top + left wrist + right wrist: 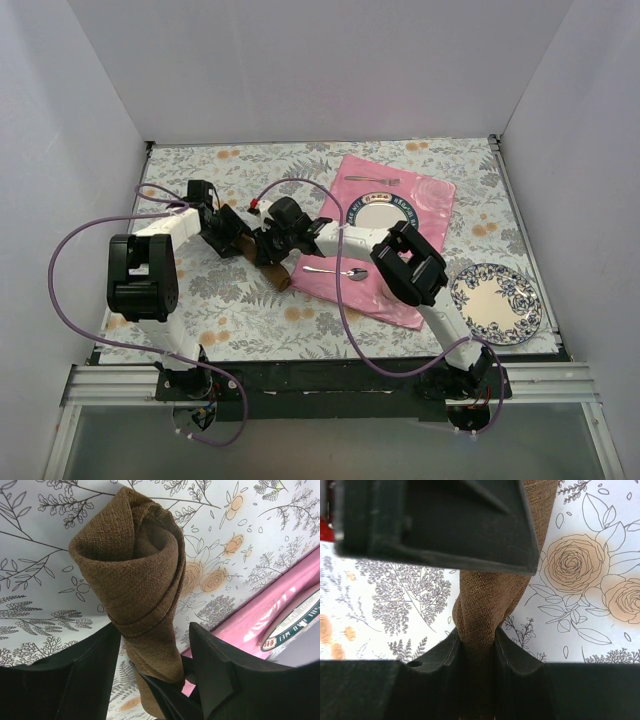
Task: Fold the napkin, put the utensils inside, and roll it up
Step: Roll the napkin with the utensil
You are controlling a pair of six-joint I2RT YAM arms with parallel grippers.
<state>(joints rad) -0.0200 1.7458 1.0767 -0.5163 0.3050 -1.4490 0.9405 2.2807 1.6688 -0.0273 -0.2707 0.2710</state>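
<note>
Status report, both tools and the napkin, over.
Right tool shut on rolled napkin. Left tool open, straddling it. Spoon, fork out on pink mat.

The right gripper (477, 642) pinches the brown napkin (487, 597) between its 2 black fingers (440, 655) at the bottom edge — the cloth bunches narrow there and widens upward as a twisted roll. A big black angular part (435, 520) crosses the top, covering some of the napkin. Beneath lies a floral table cover (580, 570) — peach roses right, grey sprigs left
</note>
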